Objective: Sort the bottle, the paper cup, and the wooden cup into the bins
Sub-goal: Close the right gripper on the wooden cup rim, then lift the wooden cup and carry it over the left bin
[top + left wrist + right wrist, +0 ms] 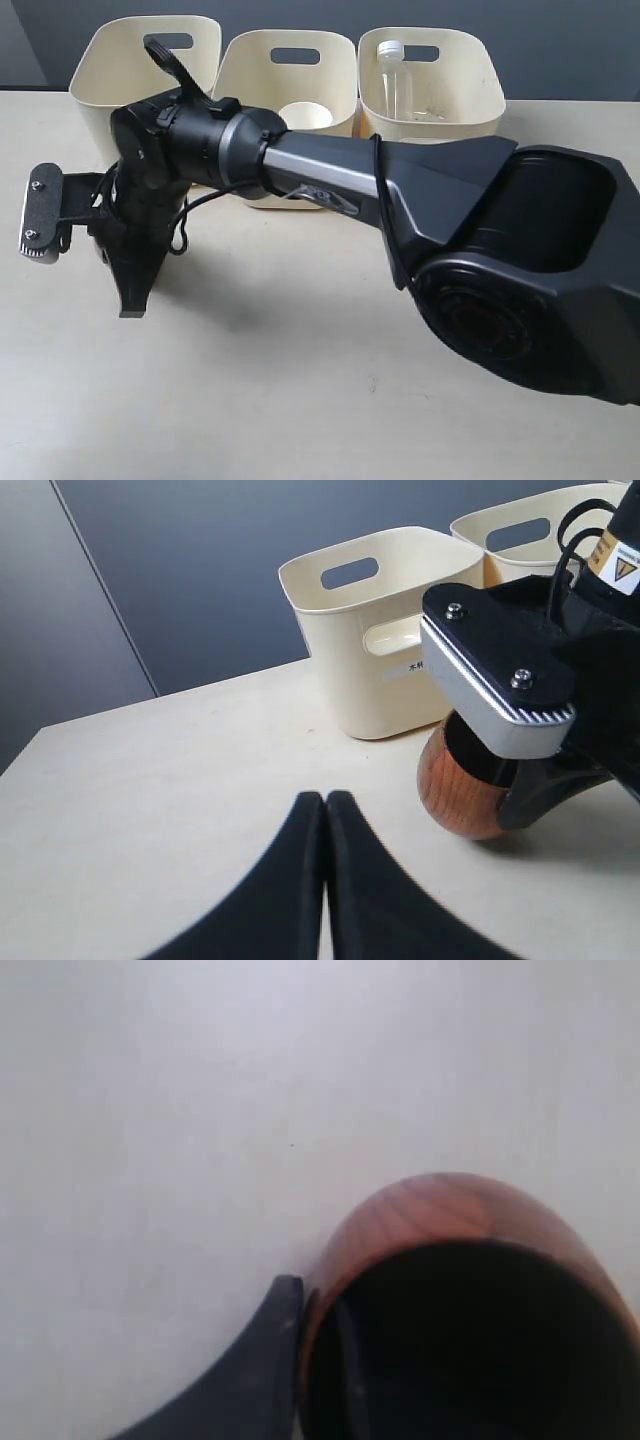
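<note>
Big black right arm [470, 210] fills the front. Right gripper [318, 1312] pinches the wall of the wooden cup [462, 792], which sits on the table [250, 400] by the left bin [350, 680]. Left gripper [326, 802] fingers are pressed together, holding nothing. Bottle [392, 85] stands in the right bin [480, 100]. Paper cup [305, 115] sits in the middle bin [245, 75]. Label [408, 667] is too small to read. Table is pale, wall [200, 560] dark grey.
</note>
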Available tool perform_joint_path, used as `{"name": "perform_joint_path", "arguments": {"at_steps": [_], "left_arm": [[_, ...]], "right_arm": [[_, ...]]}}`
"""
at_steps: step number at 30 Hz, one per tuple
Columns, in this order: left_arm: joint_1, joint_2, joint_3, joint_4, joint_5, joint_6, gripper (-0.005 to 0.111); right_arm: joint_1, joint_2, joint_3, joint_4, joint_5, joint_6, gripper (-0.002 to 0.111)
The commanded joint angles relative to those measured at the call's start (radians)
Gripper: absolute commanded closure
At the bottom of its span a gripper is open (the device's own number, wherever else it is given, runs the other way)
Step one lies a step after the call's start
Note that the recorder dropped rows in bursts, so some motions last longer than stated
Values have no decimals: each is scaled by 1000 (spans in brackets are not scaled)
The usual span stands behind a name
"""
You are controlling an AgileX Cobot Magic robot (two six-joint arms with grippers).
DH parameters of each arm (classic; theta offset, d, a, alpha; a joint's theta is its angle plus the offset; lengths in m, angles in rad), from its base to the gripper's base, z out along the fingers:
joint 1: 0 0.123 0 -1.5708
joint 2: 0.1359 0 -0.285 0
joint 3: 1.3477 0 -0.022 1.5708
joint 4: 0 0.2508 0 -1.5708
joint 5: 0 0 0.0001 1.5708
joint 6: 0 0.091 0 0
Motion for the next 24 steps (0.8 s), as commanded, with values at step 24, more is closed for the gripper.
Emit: {"name": "perform_joint_path", "arguments": {"at_steps": [24], "left_arm": [[3, -5, 1, 3, -3, -2, 107]], "right_arm": [[3, -201, -93, -59, -136, 85, 109]]}}
